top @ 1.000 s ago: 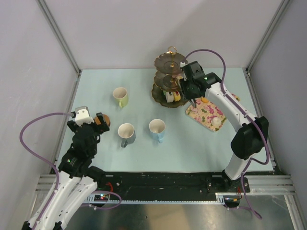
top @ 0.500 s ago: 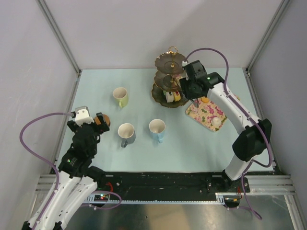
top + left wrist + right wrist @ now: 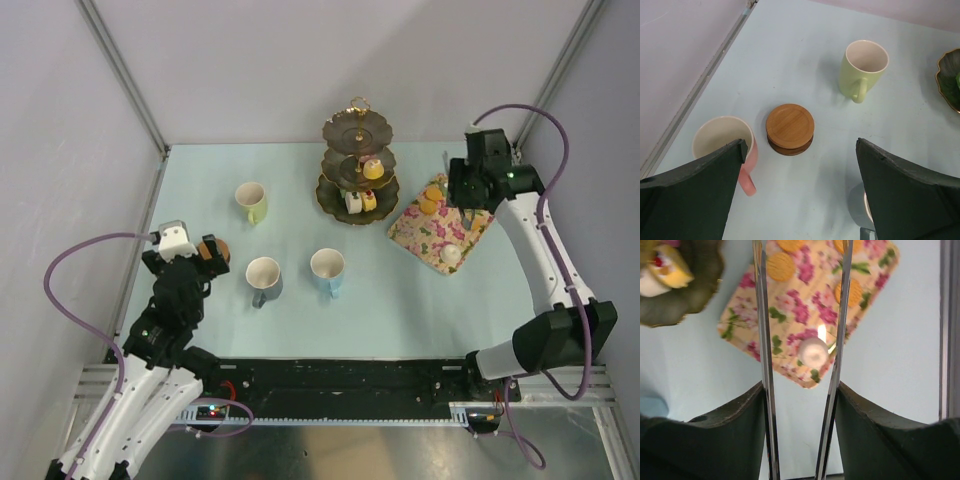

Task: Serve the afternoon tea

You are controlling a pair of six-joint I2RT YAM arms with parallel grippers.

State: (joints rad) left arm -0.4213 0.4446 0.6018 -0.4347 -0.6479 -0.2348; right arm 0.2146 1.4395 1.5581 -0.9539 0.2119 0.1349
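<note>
**Both tools released; cakes sit partly on the stand, partly on the tray**

Landmark: three-tier stand, at the far middle of the bench.

- Cakes lie on the stand's bottom tier, with one more on the middle tier. The right wrist view cuts the stand off at its top-left corner, so only part of the rim and a yellow-white cake show.
- Floral tray is just right of the stand. It holds a white cake at the corner nearest me, and flat orange rounds nearer the stand's far side. There is a bright glint beside the white cake, and I cannot tell what it is.
- Right tool hangs right of the stand, over the tray. Its thin blades are spread and grip nothing. The tips run off the top of the wrist view. The white cake shows between the blades, but I cannot tell the height above it.
- Yellow-green mug is upright, left of the stand.
- Grey mug and blue mug stand nearer than the stand and to its left. In the left wrist view the grey mug is only a sliver behind a finger.
- Pink mug is far left of the stand. It is hidden under the left arm in the top view and half covered by a finger in the wrist view.
- Coasters are stacked between the pink and yellow-green mugs. The count is unclear.
- Left tool is wide apart and empty, well left of the stand, above the coasters.
</note>
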